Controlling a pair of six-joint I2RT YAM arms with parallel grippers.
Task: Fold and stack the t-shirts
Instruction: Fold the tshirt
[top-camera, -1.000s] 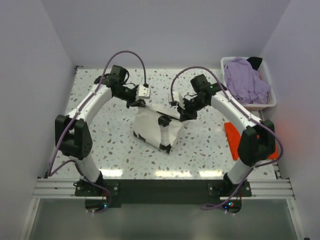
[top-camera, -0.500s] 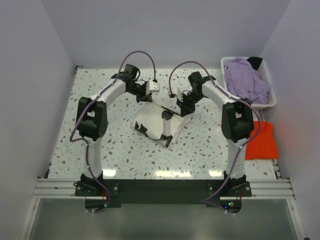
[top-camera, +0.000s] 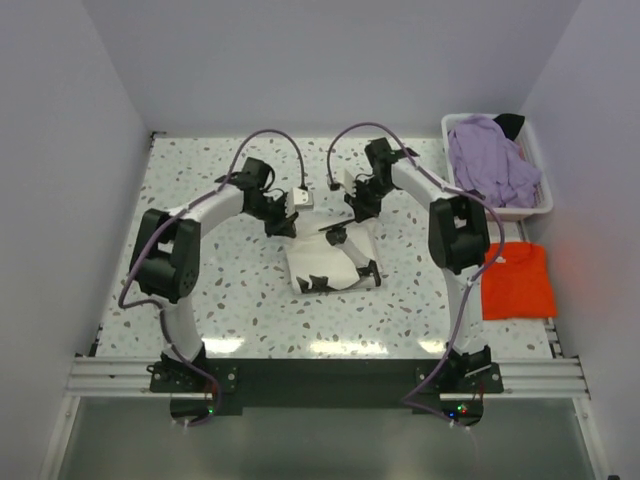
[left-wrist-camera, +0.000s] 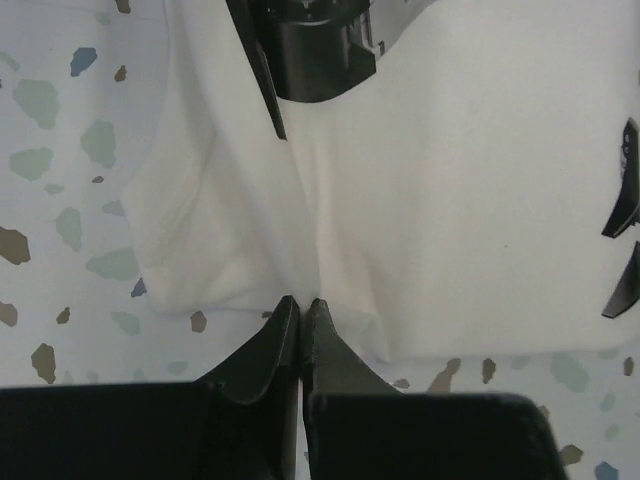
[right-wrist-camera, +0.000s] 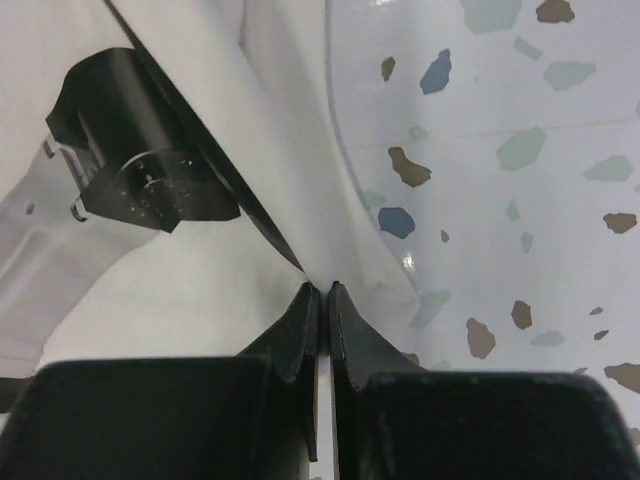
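- Your left gripper: tips pinching the far edge of the cream-white t-shirt, closer to you than a second ago.
- The shirt lies mid-table (flatter now).
- Your right gripper: pinching the same shirt.
- The orange-red t-shirt: right edge, now unobstructed.

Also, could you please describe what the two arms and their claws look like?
Both the left arm and right arm have white links with black joint housings. A purple cable loops along each. The left claw and right claw are black, with two tapered fingers.
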